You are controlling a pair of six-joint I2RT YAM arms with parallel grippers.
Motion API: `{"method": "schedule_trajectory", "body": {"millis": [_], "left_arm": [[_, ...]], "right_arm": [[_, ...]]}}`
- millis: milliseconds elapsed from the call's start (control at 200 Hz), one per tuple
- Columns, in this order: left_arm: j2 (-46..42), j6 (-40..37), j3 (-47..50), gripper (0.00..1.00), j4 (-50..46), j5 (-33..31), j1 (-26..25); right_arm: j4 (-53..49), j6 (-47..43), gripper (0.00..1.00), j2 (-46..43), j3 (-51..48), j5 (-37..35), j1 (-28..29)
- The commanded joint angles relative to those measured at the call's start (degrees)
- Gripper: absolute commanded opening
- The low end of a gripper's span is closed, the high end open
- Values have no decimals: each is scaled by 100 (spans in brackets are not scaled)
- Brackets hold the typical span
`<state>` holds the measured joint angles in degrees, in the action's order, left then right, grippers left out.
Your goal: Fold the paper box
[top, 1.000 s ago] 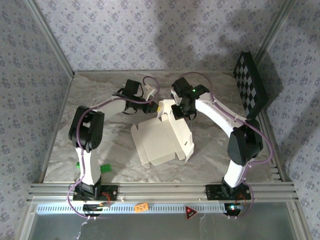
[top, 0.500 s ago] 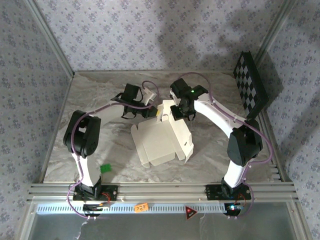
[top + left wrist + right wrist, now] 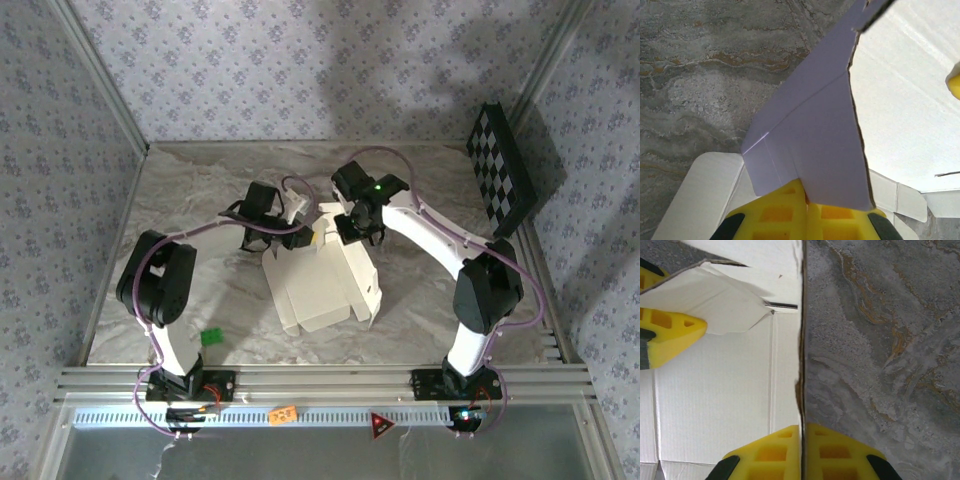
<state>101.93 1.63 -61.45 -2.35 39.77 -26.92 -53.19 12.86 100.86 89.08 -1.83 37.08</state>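
The paper box (image 3: 322, 283) lies mostly flat, cream side up, at the centre of the top view on the marbled bench (image 3: 190, 200). The left claw (image 3: 298, 232) is clenched on a raised lavender flap at the sheet's upper left. The right claw (image 3: 347, 228) is clenched on an upright panel edge at its upper right.

Grey marbled tabletop (image 3: 190, 175), floral lavender-grey wallpaper walls (image 3: 300, 70), checkerboard panel (image 3: 503, 165) at right, aluminium rail (image 3: 320, 382) in front.
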Motion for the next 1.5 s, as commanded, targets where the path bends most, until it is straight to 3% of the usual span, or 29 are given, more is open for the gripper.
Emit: {"method": "schedule_trajectory", "body": {"millis": [0, 230, 365, 700, 915, 1239, 1369, 1499], "left_arm": [[125, 158, 281, 4, -367, -136, -158], [185, 224, 467, 4, -206, -230, -156], [183, 245, 498, 4, -172, -276, -160], [187, 259, 505, 4, -143, -285, -156], [187, 241, 468, 5, -200, -295, -150], [143, 268, 433, 5, -265, -357, -165], [87, 331, 397, 5, -351, -557, -169], [-52, 419, 424, 5, -459, -861, -168]], "right_arm": [[-283, 146, 0, 93, -155, -35, 91], [-531, 238, 7, -111, 28, -138, 125], [-581, 304, 21, -317, 143, -181, 112], [-305, 545, 38, -675, 486, -86, -9], [137, 712, 40, -558, 657, 134, -276], [288, 618, 33, 400, 1585, 883, -509], [-307, 542, 36, 662, 2118, 386, -355], [-843, 542, 42, 508, 1981, -117, -106]]}}
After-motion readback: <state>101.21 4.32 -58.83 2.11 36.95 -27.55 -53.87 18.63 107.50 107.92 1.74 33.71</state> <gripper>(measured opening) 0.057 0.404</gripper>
